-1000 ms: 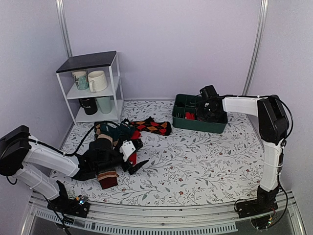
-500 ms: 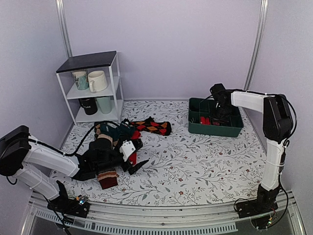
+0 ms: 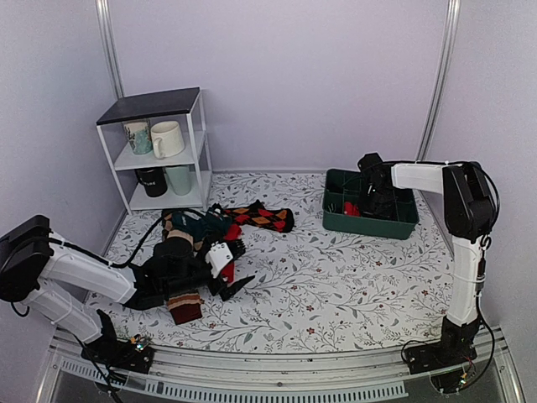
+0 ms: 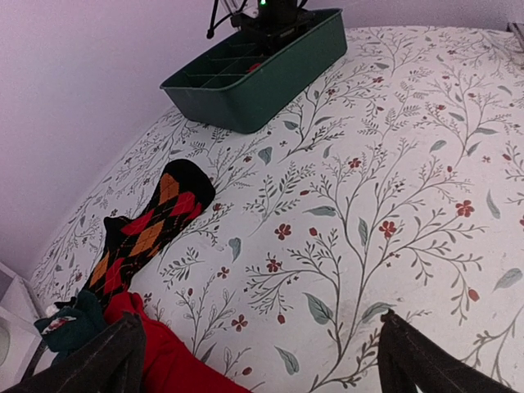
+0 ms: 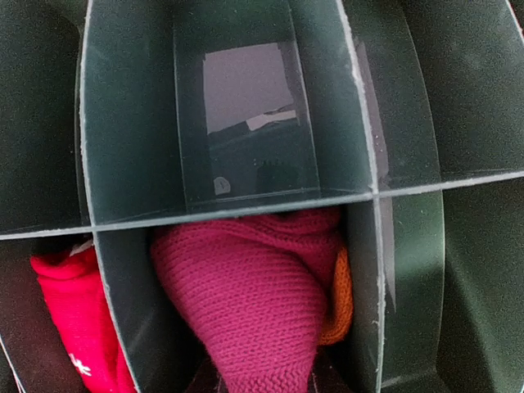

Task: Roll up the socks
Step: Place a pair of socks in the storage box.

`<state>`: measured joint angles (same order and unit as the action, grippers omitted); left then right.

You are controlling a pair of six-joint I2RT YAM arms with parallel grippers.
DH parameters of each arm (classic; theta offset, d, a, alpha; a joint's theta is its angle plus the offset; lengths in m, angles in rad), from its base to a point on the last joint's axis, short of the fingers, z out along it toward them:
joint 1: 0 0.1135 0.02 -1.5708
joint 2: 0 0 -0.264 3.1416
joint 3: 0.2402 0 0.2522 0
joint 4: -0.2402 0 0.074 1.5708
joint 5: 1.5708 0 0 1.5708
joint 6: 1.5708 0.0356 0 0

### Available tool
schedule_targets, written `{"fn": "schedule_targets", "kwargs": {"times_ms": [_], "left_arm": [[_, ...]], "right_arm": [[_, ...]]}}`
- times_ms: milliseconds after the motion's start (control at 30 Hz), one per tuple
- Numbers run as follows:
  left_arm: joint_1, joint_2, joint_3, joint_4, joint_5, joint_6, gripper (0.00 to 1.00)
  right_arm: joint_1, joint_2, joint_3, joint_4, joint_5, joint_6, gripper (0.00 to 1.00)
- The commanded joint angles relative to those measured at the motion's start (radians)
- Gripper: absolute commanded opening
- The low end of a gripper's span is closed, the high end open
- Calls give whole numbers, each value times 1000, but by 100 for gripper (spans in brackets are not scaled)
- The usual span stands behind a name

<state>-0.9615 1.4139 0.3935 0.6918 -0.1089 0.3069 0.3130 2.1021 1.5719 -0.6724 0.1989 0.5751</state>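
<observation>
A rolled maroon sock [image 5: 246, 303] with an orange patch fills one compartment of the green bin [image 5: 131, 123]. My right gripper [image 5: 262, 383] is shut on it, with only dark finger edges showing at the bottom of the right wrist view. In the top view the right gripper [image 3: 370, 195] reaches down into the bin [image 3: 369, 225]. A pile of socks [image 3: 210, 222] lies at the left, with an argyle sock [image 3: 264, 217] beside it. My left gripper [image 3: 241, 265] rests open by the pile, and a red sock [image 4: 176, 367] lies against its left finger [image 4: 90, 360].
A white shelf [image 3: 159, 107] with mugs stands at the back left. A red rolled sock [image 5: 74, 319] sits in the compartment next to the maroon one. A brown striped sock [image 3: 185, 307] lies under the left arm. The bin [image 4: 254, 70] sits far across the flowered cloth.
The green bin has slid to the right with the right gripper in it, then the gripper settled lower in a compartment. The left arm has not moved.
</observation>
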Motion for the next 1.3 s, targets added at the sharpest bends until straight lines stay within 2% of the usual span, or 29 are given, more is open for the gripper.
{"fn": "schedule_targets", "kwargs": {"times_ms": [0,100,267,333,367,900,1267], "left_arm": [[15,15,9,-10,9,7,100],[15,20,12,-12,6,8,99],[15,33,18,-17,3,11,100],[15,39,23,-20,2,13,100],[15,41,25,-22,1,13,99],[15,57,42,-40,-2,16,99],[15,37,29,-18,-39,14,100]], "right_arm": [[-8,84,-27,-11,-46,37,17],[-8,84,-29,10,-60,28,30],[-16,55,4,11,-61,12,44],[-20,33,19,9,-57,11,55],[-25,21,27,7,-57,10,56],[-36,-77,72,-27,-50,2,58],[-36,-224,45,-3,-73,-25,60]]}}
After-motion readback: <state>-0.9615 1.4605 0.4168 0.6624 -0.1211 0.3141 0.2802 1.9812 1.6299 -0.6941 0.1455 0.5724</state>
